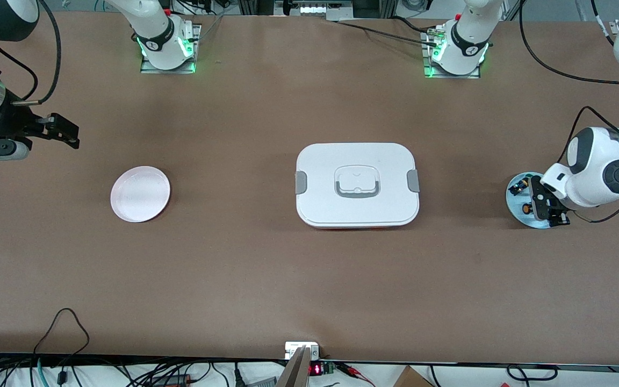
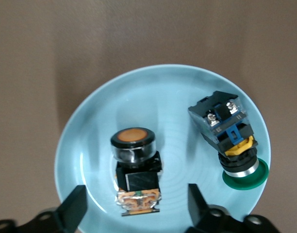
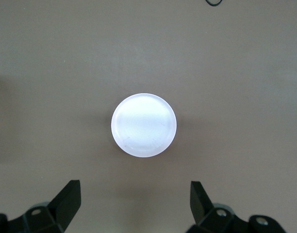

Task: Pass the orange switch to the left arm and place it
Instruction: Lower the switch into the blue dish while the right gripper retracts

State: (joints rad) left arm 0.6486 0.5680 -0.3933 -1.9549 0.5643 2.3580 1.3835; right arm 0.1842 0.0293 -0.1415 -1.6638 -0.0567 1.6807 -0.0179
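**Brown table, two spread grippers, orange switch on blue plate**

Brown table (image 1: pixel 245 269) across the whole front frame, arm bases along the upper edge.

At the edge of the frame toward the right arm's end: right gripper (image 1: pixel 67 133), up in the air over bare table, fingers spread wide, holding nothing. Seen through the right wrist view: pale pink plate (image 3: pixel 144 124) below it, with nothing on it.

In the middle of the frame: white box (image 1: pixel 357 184), lid on, grey clips on both short sides, grey-edged handle on top.

At the edge toward the left arm's end: light blue plate (image 2: pixel 173 97). On it, orange switch (image 2: pixel 135 167), and just beside, apart from it, green-capped switch (image 2: pixel 231 141) lying on its side. Low over this plate: left gripper (image 2: pixel 136 189), fingers spread, one on each side of the orange switch, not touching it.
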